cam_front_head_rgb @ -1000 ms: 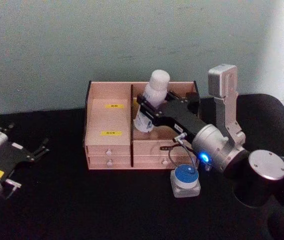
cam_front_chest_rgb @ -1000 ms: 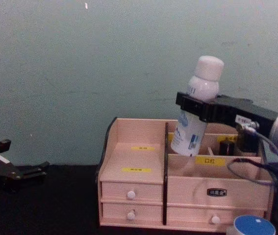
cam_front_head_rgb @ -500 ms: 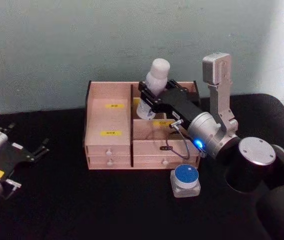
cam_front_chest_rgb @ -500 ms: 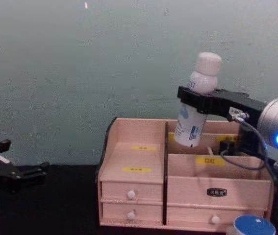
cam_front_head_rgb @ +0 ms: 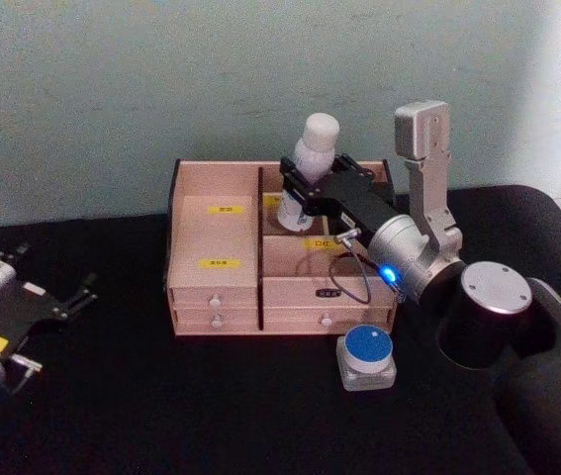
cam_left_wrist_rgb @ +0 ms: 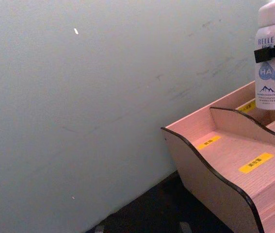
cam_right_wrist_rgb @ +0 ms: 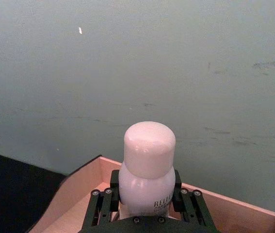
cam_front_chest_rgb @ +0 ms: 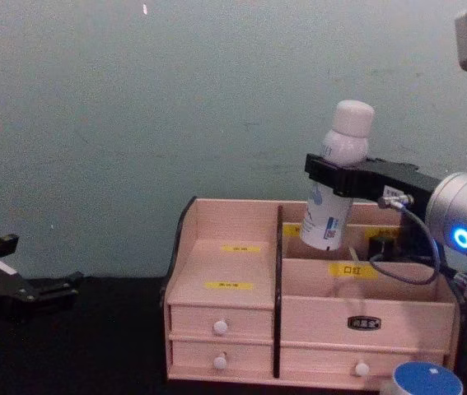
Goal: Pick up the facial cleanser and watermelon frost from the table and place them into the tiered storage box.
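The right gripper (cam_front_head_rgb: pixel 305 195), jaws clamped on the tilted facial cleanser (cam_front_head_rgb: pixel 313 158), holds it over the tiered storage box (cam_front_head_rgb: pixel 216 237). Released askew, it may topple. The left gripper (cam_front_head_rgb: pixel 54 302) idles far left, jaws apart.

A black table (cam_front_head_rgb: pixel 211 416) stands against a pale grey-green wall (cam_front_head_rgb: pixel 161 79).

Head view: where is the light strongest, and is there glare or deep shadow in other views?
Head view: the wall is brightest at the upper right, and a blue lamp glows on the right arm. Chest view: the lamp has a halo; the left gripper nearly merges with the black table. Right wrist view: a soft sheen on the bottle cap, no hard glare.
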